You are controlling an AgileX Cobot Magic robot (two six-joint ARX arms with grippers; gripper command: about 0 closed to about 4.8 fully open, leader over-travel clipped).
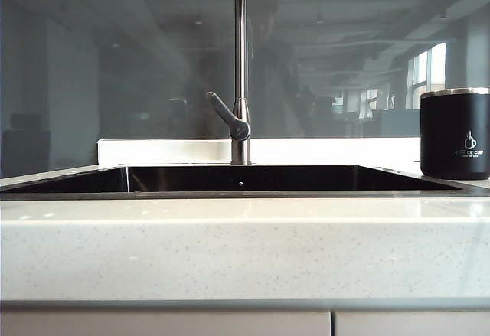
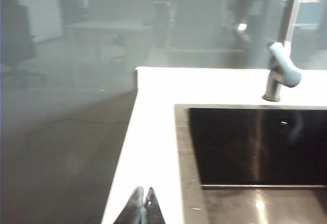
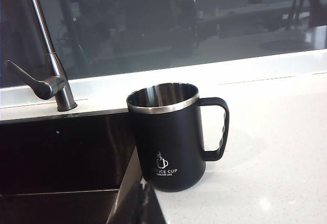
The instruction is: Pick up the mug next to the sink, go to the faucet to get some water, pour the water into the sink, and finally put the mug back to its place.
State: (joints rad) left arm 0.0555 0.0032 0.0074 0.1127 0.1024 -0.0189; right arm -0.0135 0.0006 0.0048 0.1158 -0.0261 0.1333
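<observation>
Upright black mug (image 3: 171,134) on the pale counter (image 1: 245,252), just right of the sink (image 1: 245,181), handle turned away from the basin. Faucet (image 1: 240,68) at the sink's far edge. Left gripper (image 2: 141,206), fingers together, near the sink's left rim; right gripper (image 3: 144,203), fingers together, near the mug, holding nothing.

A kitchenette inside an office: a pale speckled stone worktop (image 1: 245,252) holds a dark sink (image 1: 245,179) with a tall steel faucet (image 1: 240,60) and a black mug (image 1: 455,133). The glass panel (image 1: 115,68) behind reflects a long open-plan room with ceiling lights and windows.
</observation>
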